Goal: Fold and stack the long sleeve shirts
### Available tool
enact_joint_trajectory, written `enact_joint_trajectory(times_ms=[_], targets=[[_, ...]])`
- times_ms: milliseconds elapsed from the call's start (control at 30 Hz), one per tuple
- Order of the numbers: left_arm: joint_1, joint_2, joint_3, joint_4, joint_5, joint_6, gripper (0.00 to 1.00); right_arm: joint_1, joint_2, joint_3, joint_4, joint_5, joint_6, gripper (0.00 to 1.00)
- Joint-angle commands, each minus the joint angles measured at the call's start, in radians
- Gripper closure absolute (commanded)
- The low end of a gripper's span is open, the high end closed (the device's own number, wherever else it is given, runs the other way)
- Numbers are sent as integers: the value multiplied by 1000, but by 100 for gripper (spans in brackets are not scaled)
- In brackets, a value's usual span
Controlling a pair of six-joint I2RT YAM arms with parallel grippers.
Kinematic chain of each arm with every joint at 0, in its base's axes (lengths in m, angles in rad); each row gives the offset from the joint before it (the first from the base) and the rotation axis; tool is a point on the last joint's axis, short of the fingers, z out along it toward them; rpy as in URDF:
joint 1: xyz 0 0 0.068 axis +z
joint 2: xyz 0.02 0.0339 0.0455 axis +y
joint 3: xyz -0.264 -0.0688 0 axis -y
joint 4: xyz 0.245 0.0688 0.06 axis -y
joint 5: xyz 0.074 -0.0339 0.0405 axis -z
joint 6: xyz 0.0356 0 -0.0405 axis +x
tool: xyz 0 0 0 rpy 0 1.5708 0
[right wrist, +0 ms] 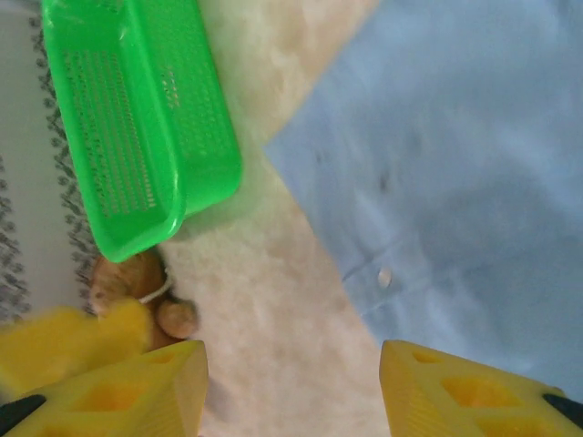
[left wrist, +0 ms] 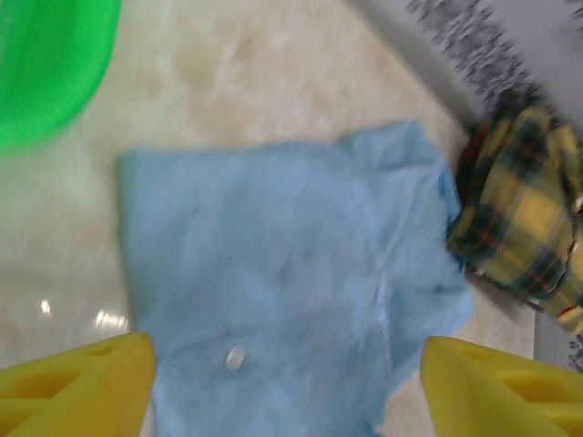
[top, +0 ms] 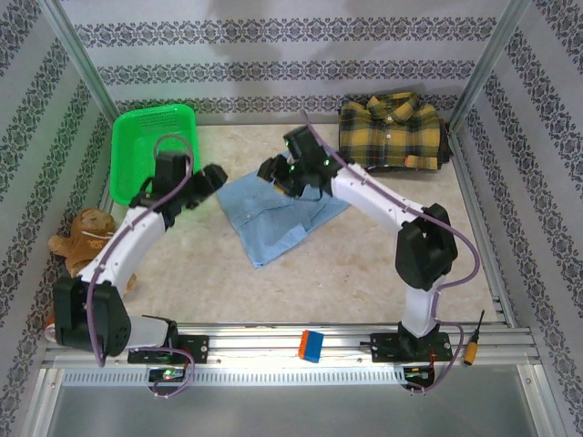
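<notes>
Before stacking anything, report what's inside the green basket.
Inside the green basket only bare mesh floor shows. The left arm covers its near right corner, hiding that part.

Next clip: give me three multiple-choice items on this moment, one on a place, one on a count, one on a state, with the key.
1. Where does the plaid shirt lie?
A. in the basket
B. at the table's far right corner
C. under the blue shirt

2. How many shirts are on the table?
A. one
B. two
C. three

3. How is the left gripper?
A. open, empty
B. shut on the blue shirt
C. shut on the basket

Key:
1 B: it lies folded at the far right, apart from the basket.
2 B: the plaid and the blue.
3 A: its fingers stand wide apart above the blue shirt, with nothing between them.
</notes>
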Motion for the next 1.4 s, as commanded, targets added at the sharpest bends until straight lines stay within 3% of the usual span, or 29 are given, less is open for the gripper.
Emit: enact_joint_trajectory(times_ms=[0, 67, 233, 333, 433, 767, 1067, 1233, 1367], targets=[[-42, 12, -128, 71, 64, -140, 32, -24, 97, 112, -363, -48, -458, 47], [-63, 31, -152, 73, 79, -156, 39, -51, 127, 128, -391, -65, -500, 47], [-82, 65, -195, 112, 59, -195, 41, -73, 116, 78, -340, -113, -513, 48], [-86, 139, -212, 217, 95, -230, 42, -74, 107, 54, -321, -125, -518, 48], [-103, 209, -193, 255, 99, -236, 48, -75, 92, 19, -316, -104, -520, 47], [-121, 353, -129, 292, 93, -239, 49, -100, 30, -99, -274, -105, -515, 47], [-130, 471, -15, 150, 97, -158, 60, -119, 16, -146, -255, -107, -507, 47], [-129, 493, 65, 49, 56, -97, 74, -132, 20, -166, -233, -113, -508, 47], [-122, 490, 182, -132, -8, 24, 84, -143, 32, -177, -223, -108, -508, 47]])
